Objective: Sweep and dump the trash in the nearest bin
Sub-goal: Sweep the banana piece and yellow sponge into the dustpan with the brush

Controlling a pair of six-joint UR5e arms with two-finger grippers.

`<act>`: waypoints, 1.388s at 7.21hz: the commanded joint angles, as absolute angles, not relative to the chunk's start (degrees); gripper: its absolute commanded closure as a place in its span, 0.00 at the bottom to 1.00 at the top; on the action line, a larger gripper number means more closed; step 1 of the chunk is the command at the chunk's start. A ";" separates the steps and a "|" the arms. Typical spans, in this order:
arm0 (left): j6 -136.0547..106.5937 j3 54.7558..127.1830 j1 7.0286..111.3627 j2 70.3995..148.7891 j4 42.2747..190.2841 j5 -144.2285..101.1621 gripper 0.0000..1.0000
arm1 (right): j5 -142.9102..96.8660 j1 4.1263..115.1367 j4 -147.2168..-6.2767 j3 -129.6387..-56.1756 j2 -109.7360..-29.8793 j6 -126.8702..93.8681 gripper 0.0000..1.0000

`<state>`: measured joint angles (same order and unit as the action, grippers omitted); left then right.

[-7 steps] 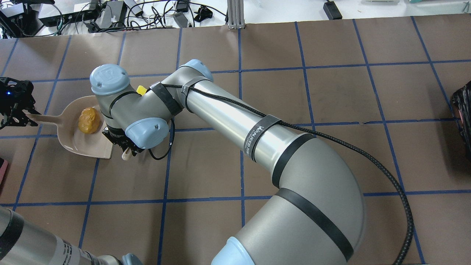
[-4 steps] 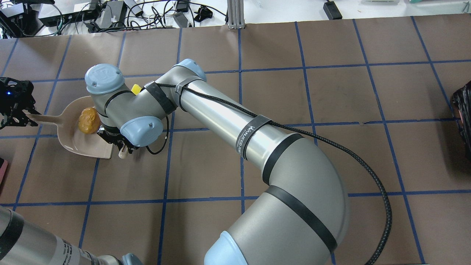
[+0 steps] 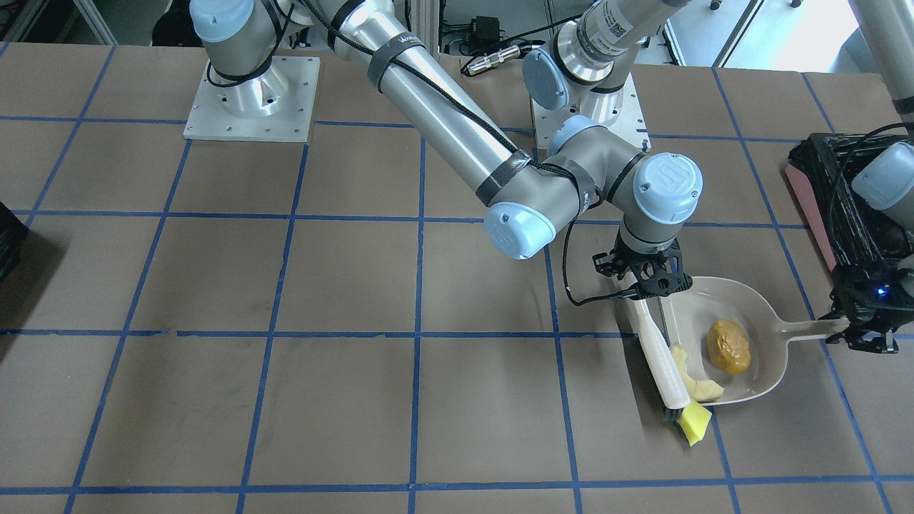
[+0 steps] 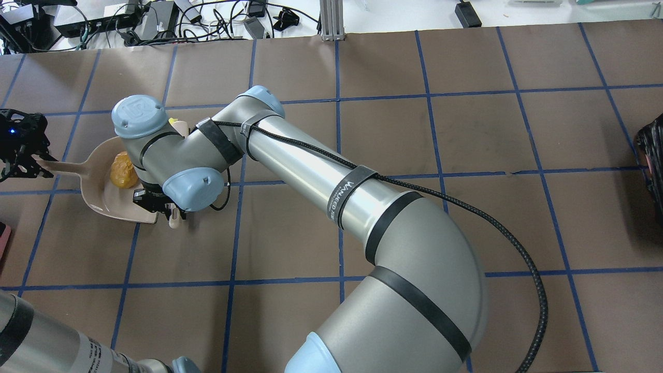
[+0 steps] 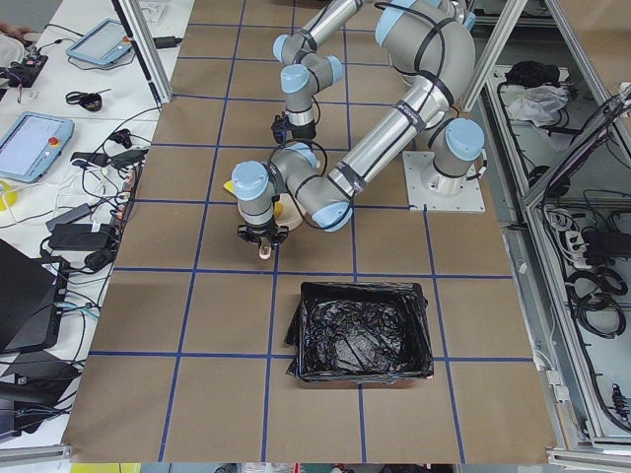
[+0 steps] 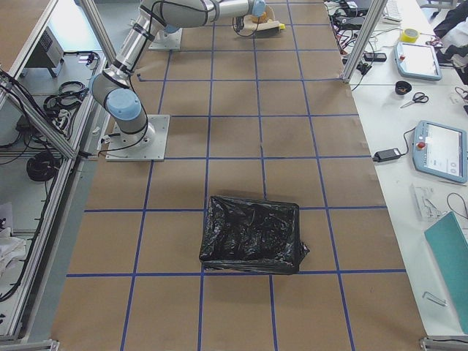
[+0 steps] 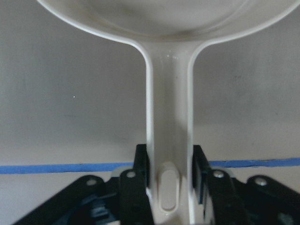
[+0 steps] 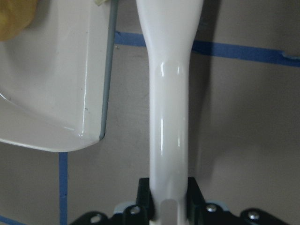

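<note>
Left pincer (image 7: 169, 165), right pincer (image 8: 168, 190): both clamped, low.

"WANEED" on arm strap (image 4: 346, 192)

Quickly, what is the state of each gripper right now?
Left gripper: closed, holding the dustpan by its handle.
Right gripper: closed, holding the brush by its handle.

right arm (image 4: 311, 171): silver-grey tube, pale-blue joint caps (image 4: 137, 110), black bands (image 4: 389, 228), braided black cable (image 4: 542, 295) strapped along; left gripper (image 3: 851, 333) black, blue led (image 3: 880, 291).
</note>
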<state>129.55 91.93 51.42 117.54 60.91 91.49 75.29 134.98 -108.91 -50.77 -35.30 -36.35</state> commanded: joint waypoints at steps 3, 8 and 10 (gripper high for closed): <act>129.55 91.93 51.42 117.60 60.91 91.49 1.00 | 75.94 137.72 -109.25 -50.19 -35.07 -34.28 1.00; 129.55 91.93 51.42 117.60 60.91 91.49 1.00 | 74.97 140.71 -109.69 -47.48 -34.89 -35.51 1.00; 129.55 91.93 51.42 117.60 60.91 91.49 1.00 | 74.97 142.20 -109.69 -46.93 -35.24 -35.86 1.00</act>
<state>129.55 91.93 51.41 117.60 60.91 91.50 75.00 141.16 -109.68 -47.32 -35.04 -35.66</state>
